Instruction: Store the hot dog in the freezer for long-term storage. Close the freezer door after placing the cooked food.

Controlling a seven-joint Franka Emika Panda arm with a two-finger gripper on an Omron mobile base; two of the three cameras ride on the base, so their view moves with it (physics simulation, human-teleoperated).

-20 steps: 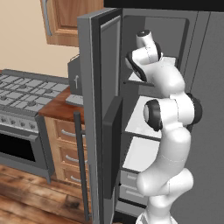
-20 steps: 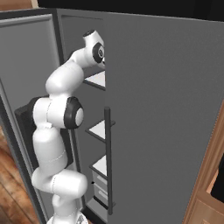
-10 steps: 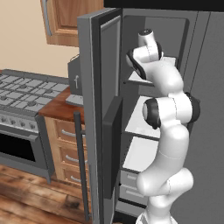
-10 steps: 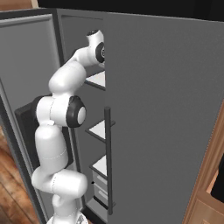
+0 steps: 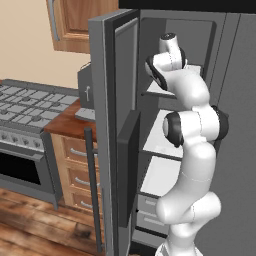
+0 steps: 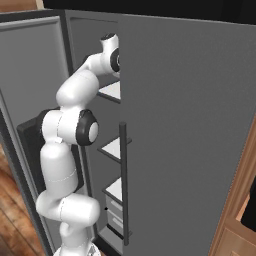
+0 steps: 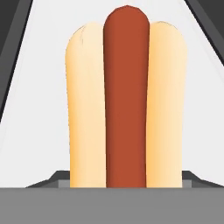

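Observation:
The hot dog (image 7: 127, 100), a tan bun with a red-orange sausage down its middle, looms large over a white freezer shelf (image 7: 39, 52). My gripper (image 7: 127, 177) is shut on the hot dog, its dark fingertips (image 7: 59, 178) flanking the bun's sides. The arm reaches into the upper part of the freezer (image 5: 165, 130), the wrist (image 5: 170, 47) near the top shelf (image 6: 111, 90). The freezer door (image 5: 107, 125) stands wide open to the left, its bar handle (image 5: 91, 185) facing out. Grey drawers (image 5: 145, 212) sit low in the freezer.
The plain grey fridge door (image 6: 190, 125) on the right is closed, with its handle (image 6: 123, 185) beside the opening. A stove (image 5: 25, 107), a wooden counter (image 5: 65, 125) with a grey appliance (image 5: 85, 92), and upper cabinets (image 5: 75, 25) lie left of the open door.
The arm's upper links have risen slightly and reached a little deeper into the freezer's top section. The freezer door has not moved.

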